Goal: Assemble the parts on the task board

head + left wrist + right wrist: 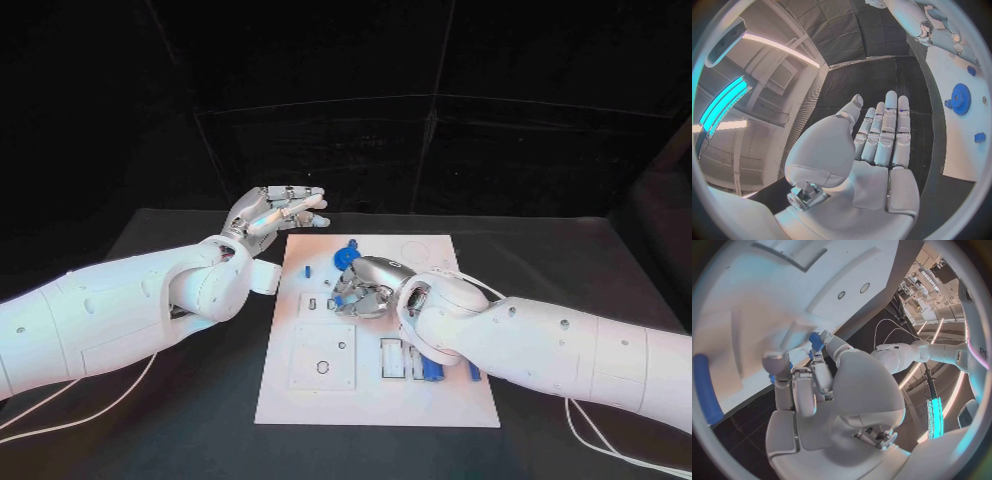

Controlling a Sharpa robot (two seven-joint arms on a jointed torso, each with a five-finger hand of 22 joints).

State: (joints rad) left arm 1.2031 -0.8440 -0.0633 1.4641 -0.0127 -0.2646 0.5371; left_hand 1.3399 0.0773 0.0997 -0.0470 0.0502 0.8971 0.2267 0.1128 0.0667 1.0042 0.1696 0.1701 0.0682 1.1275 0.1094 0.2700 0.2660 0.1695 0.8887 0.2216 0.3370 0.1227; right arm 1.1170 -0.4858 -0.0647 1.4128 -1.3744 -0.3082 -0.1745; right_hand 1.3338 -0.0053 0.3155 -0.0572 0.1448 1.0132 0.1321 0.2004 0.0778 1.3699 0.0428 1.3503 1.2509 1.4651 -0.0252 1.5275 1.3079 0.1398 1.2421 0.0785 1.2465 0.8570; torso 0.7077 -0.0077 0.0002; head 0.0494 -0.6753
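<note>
The white task board (310, 400) lies in the middle of the table. My right hand (369, 286) is above the board's middle, fingers curled, pinching a small blue part (816, 341) at its fingertips. Just beyond it a blue gear (343, 258) stands on the board, also in the left wrist view as the gear (961, 98). A small blue part (306, 270) sits near the board's left edge. My left hand (274, 214) hovers off the board's far left corner, its fingers (886, 130) straight and together, holding nothing.
Long blue parts (420, 363) lie near the board's front right, beside my right forearm (577, 350); one such blue bar (704, 390) appears in the right wrist view. Black table (173, 420) surrounds the board. White cables (606, 445) trail off both arms.
</note>
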